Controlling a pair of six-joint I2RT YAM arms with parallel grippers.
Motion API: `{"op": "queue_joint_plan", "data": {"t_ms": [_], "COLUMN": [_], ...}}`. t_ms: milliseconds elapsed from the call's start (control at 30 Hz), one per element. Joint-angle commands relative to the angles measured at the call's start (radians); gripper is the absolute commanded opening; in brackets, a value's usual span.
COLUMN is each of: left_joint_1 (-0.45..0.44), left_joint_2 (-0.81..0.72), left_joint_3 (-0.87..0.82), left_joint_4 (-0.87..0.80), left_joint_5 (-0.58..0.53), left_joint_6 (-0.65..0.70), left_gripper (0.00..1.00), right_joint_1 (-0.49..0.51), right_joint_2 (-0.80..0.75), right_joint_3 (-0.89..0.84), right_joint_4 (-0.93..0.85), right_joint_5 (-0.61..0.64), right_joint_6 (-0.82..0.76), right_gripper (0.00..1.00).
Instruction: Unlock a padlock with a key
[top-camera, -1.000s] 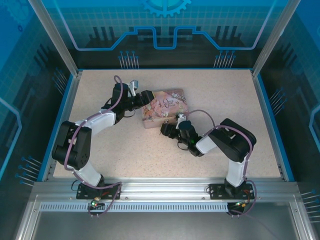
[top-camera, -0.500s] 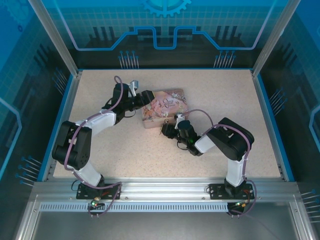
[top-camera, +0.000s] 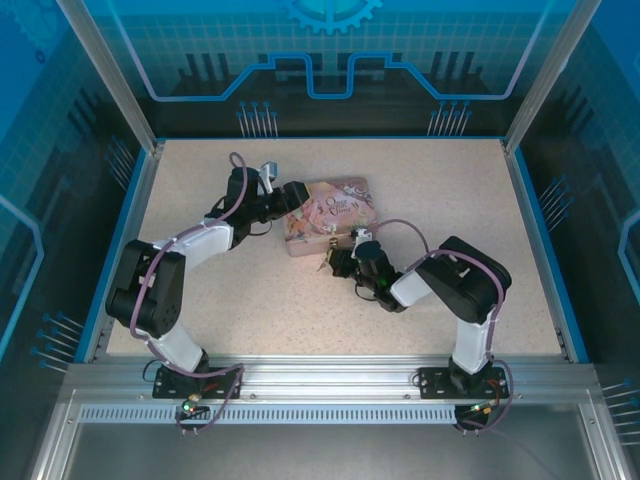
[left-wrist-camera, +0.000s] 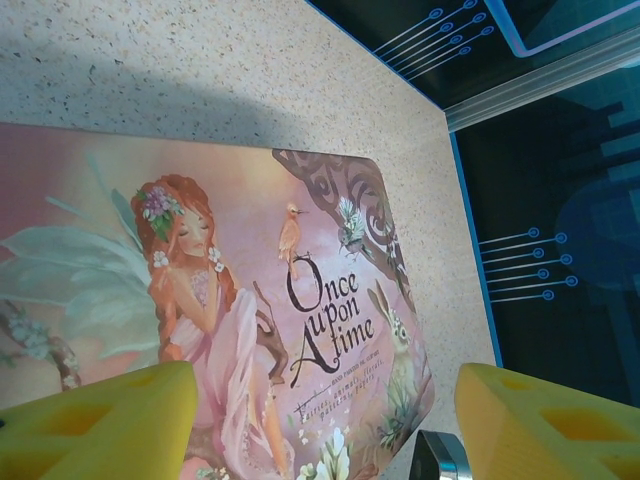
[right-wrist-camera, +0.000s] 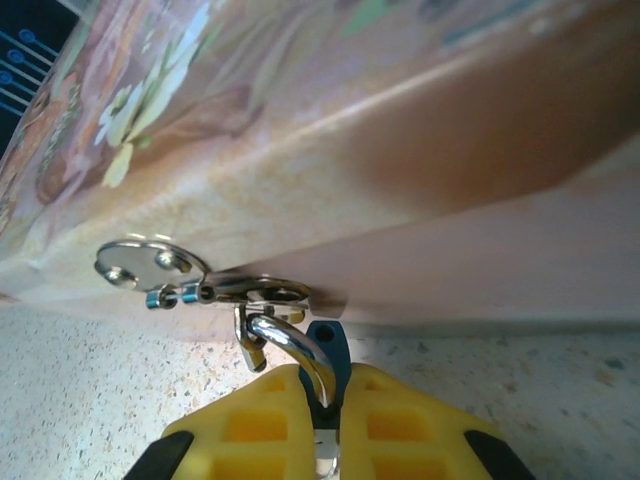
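Where your right pincer meets the front wall of the tin, enter the following.

1. Right pincer: clenched. Its two yellow pads stand almost together, with only a narrow slot between them, and they are grasping the padlock.
2. Padlock: small blue body, pinched in that slot, its top edge showing just above the pads.
3. Shackle: thin silver curve rising from between the pads and bending to the left, hooked into the hasp directly above the pincer.
4. Hasp: silver loop fixed to the tin wall, linked by small beads to a round riveted plate up and to the left of the pincer.
5. Tin: pink and illustrated, looming just beyond the right pincer.
6. Table: speckled, lying to either side of the pads.
7. Left pincer: released. You see its pads standing wide apart, with the fairy-painted lid spread out between and beyond them. They do not touch the lid.
8. Silver fitting: sits at the tin's edge between the left pads, nearer the right-hand pad.
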Motion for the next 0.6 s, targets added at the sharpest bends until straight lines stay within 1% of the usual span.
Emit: {"op": "queue_joint_plan", "data": {"t_ms": [0, 100, 133, 233, 467, 567], "left_joint_1": [-0.016, -0.021, -0.025, -0.039, -0.068, -0.088], "left_joint_2": [0.003, 0.001, -0.002, -0.013, -0.056, -0.091], "left_joint_3": [-0.009, -0.013, -0.015, -0.027, -0.064, -0.061], "left_joint_4": [0.015, 0.015, 0.016, 0.016, 0.02, -0.011], "left_joint_5": [-0.023, -0.029, -0.031, -0.039, -0.065, -0.096], "left_joint_6": [0.008, 0.008, 0.006, 0.008, 0.008, 0.029], "left_gripper": [0.69, 0.69, 0.69, 0.69, 0.69, 0.69], "right_joint_1": [0.013, 0.014, 0.013, 0.006, -0.031, -0.033], "right_joint_2": [-0.059, -0.098, -0.111, -0.136, -0.153, -0.159], "right_joint_3": [-0.024, 0.0, 0.017, 0.042, 0.07, 0.108], "right_joint_4": [-0.119, -0.247, -0.321, -0.429, -0.618, -0.756], "right_joint_5": [0.101, 0.147, 0.162, 0.187, 0.197, 0.236], "right_joint_6": [0.067, 0.111, 0.136, 0.182, 0.313, 0.337], "right_gripper": [0.07, 0.07, 0.07, 0.06, 0.06, 0.06]}}
